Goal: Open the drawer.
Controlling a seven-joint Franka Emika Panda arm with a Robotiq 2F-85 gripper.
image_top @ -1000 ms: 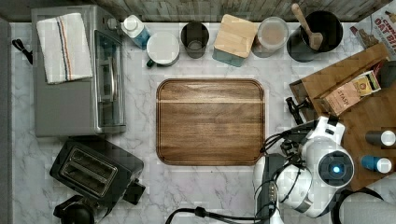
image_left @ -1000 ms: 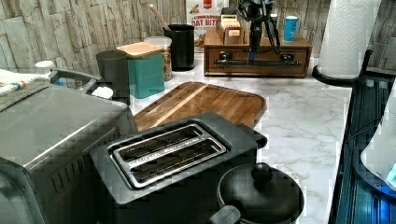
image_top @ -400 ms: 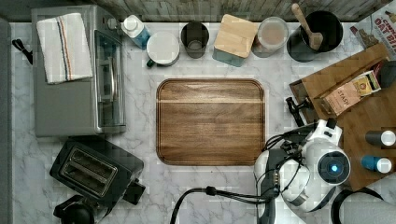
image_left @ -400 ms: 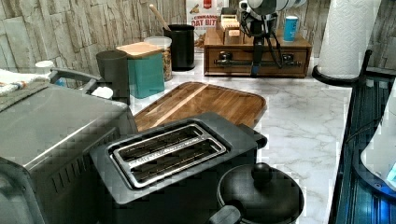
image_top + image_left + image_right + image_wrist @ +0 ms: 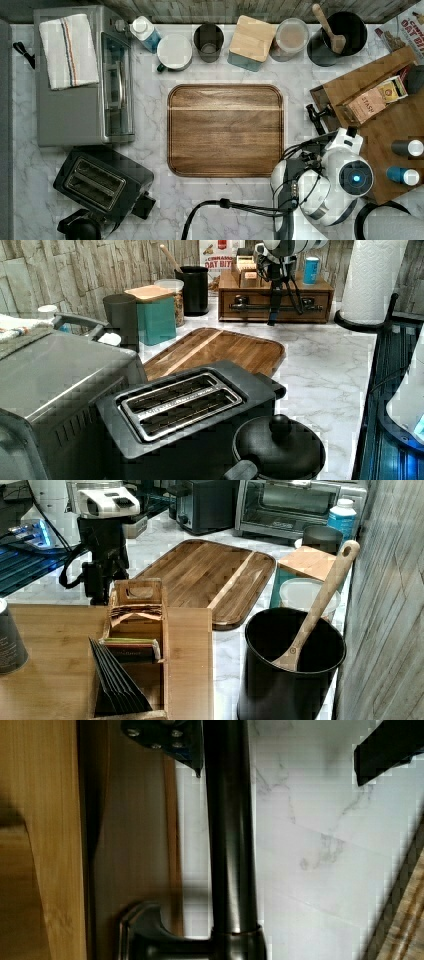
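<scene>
- Marble counter [image 5: 150, 210] carries everything; the top view takes in the whole spread.
- Toaster oven [image 5: 75, 110] sits at the top view's left with a striped towel [image 5: 67, 50] on top. The left view gets just its grey roof up close.
- Cutting board [image 5: 225, 130] lies flat mid-counter, close to the drawer unit.
- Robot arm [image 5: 345, 175] is at the top view's lower right, and its white body covers the gripper there. The right view shows the wrist upright just beside the wooden unit's edge.
- Black toaster [image 5: 180, 405] fills the left view's foreground.
- Drawer [image 5: 250, 296] sits in the low wooden unit at the back of the left view. Its full front shows there and looks flush with the frame. In the right view the unit's top and a tea bag rack [image 5: 132, 630] hide that front.
- Black utensil pot [image 5: 292, 665] with a wooden spoon [image 5: 320, 600] stands near in the right view.
- Handle [image 5: 231, 845] is a long dark bar across the drawer front. The wrist view shows it close up, with a mount post going into the wood.
- Gripper [image 5: 277, 770] points down at the bar, near mid-length in the left view [image 5: 273, 320].
- Jaws are wide and straddle the bar. One of the fingers [image 5: 165, 735] is between bar and drawer front, the other is out over the marble, and nothing is clamped. That gap reads in the wrist view; the left view gives just a dark vertical shape.
</scene>
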